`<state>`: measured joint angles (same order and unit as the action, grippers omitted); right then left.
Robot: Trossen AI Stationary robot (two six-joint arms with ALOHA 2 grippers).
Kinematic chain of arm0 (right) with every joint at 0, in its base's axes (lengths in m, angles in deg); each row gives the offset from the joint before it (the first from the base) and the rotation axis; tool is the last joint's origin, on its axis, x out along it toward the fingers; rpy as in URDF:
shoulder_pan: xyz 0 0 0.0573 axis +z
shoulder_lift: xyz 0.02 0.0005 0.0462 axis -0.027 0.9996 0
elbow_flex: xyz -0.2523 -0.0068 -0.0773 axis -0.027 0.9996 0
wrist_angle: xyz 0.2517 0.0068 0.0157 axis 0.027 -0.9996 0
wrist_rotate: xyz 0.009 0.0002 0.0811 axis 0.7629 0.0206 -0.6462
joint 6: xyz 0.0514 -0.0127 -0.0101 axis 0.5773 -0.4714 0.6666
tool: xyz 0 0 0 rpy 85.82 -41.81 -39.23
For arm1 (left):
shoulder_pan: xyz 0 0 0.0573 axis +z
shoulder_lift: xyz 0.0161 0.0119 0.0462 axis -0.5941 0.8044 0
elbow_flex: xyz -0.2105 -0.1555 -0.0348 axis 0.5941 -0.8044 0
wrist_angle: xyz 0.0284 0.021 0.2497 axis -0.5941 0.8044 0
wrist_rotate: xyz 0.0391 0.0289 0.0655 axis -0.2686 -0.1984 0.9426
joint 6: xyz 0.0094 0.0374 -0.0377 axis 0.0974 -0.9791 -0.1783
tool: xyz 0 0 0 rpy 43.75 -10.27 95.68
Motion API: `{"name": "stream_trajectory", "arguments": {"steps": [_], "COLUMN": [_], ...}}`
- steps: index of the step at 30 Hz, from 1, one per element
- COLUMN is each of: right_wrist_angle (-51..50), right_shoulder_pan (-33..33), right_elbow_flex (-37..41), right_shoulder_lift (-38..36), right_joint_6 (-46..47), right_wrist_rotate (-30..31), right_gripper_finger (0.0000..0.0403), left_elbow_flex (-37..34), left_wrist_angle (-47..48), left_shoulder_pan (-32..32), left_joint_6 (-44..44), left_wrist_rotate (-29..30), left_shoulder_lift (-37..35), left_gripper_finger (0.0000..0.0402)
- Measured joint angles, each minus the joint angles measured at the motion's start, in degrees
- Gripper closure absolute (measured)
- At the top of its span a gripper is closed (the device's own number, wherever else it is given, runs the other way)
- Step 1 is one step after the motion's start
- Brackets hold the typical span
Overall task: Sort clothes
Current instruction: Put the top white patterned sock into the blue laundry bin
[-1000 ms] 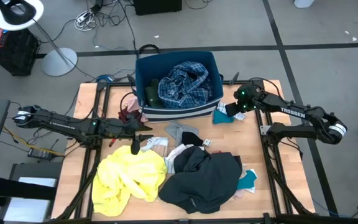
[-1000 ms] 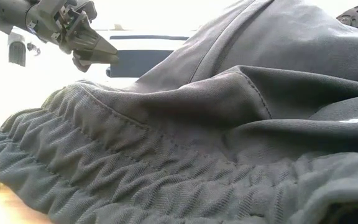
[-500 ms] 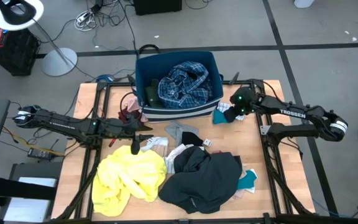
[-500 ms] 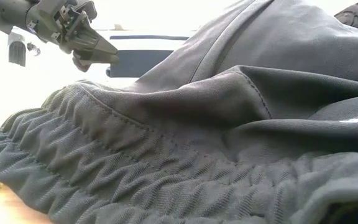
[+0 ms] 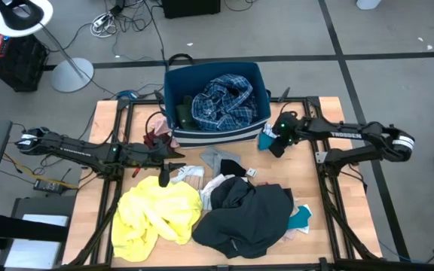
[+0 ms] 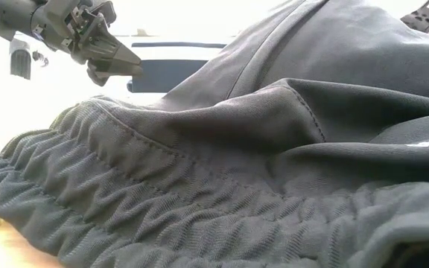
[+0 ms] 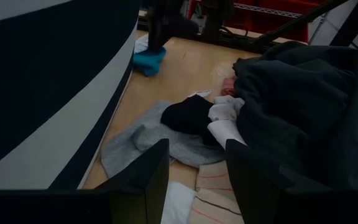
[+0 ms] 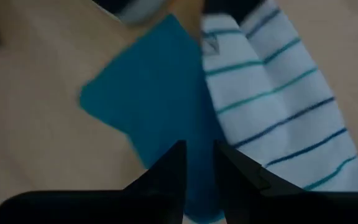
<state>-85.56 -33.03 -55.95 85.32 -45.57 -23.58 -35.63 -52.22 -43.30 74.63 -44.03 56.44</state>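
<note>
Colours and patterns. Bin (image 5: 215, 129): navy blue with white stripes along its wall. Shirt (image 5: 223, 102) inside the bin: blue plaid with white lines. Green garment (image 5: 184, 116) beside it: dark green, plain. Yellow garment (image 5: 157, 216): bright yellow, plain. Dark garment (image 5: 249, 217): dark grey with a small white logo. Teal cloth (image 8: 157, 112): solid teal. Striped cloth (image 8: 278, 106): white with thin teal and navy stripes. Grey cloth (image 7: 143, 138): light grey, plain. Black piece (image 7: 190, 117) on it: black. Maroon cloth (image 5: 157, 131): maroon. Table (image 5: 104, 135): light wood with black frame rails. Arms: black.
</note>
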Motion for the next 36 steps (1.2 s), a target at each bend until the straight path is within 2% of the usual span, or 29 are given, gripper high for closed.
{"name": "stream_trajectory", "arguments": {"steps": [4, 10, 14, 16, 20, 24, 28, 36], "right_wrist_angle": [0.1, 0.9, 1.0, 0.9, -2.1, -4.1, -4.5, -4.7], "right_shoulder_pan": [0.0, 0.0, 0.0, -0.1, -1.7, -4.4, -6.5, -11.9], "right_elbow_flex": [0.0, 0.0, 0.0, 0.0, 0.0, 0.0, 0.0, 0.0], "right_shoulder_lift": [2.0, 0.2, -1.3, -1.7, -2.7, -3.1, -3.1, -2.3], "right_joint_6": [0.7, 1.2, 1.4, 1.8, 8.5, 13.6, 14.2, 14.2], "right_wrist_rotate": [4.3, 4.4, 4.4, 5.0, 8.9, 9.0, 8.2, 9.9], "right_gripper_finger": [0.0333, 0.0362, 0.0396, 0.0397, 0.0398, 0.0398, 0.0364, 0.0251], "left_elbow_flex": [0.0, 0.0, 0.0, 0.0, 0.0, 0.0, 0.0, 0.0], "left_wrist_angle": [0.0, 0.1, 0.1, 0.1, 0.1, 0.1, 0.1, 0.1], "left_shoulder_pan": [0.0, 0.0, 0.0, 0.0, 0.0, 0.0, 0.0, 0.0], "left_joint_6": [0.0, 0.0, 0.0, 0.0, 0.0, 0.0, 0.0, 0.0], "left_wrist_rotate": [0.0, 0.0, 0.0, 0.0, 0.0, 0.0, 0.0, 0.0], "left_shoulder_lift": [0.0, 0.0, 0.0, 0.0, 0.0, 0.0, 0.0, 0.0], "left_gripper_finger": [0.0239, 0.0239, 0.0239, 0.0239, 0.0239, 0.0239, 0.0239, 0.0239]}}
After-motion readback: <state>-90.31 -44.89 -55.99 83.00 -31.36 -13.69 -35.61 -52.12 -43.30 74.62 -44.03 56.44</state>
